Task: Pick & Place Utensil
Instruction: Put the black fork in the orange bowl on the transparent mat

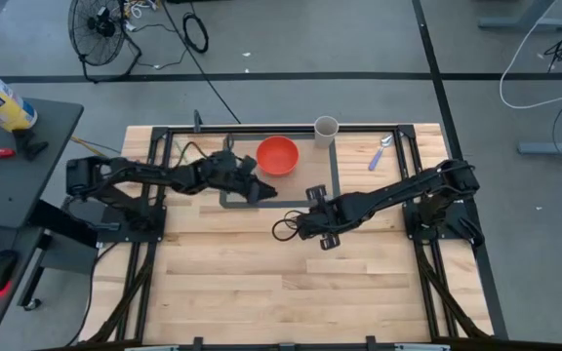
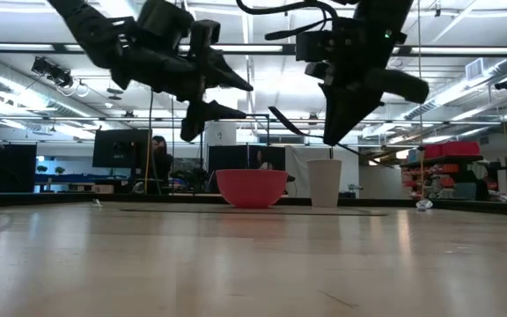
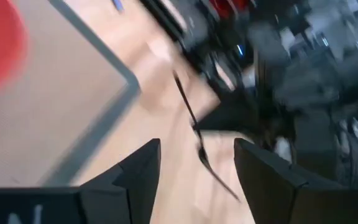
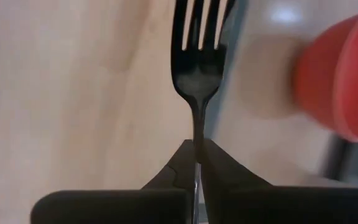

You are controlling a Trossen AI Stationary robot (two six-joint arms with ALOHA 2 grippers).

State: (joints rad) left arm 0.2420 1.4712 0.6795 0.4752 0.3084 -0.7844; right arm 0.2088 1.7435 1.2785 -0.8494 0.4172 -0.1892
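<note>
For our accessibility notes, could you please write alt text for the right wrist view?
The right claw is shut on the handle of a black fork, tines pointing away over the wooden table. A red bowl sits blurred just beyond.

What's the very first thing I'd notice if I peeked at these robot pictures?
Probably the black fork, pinched by its handle in the right gripper and held up in the air above the table. Next, the bright red bowl at the table's far side, with a white cup beside it. The left gripper hangs open near the bowl.
</note>
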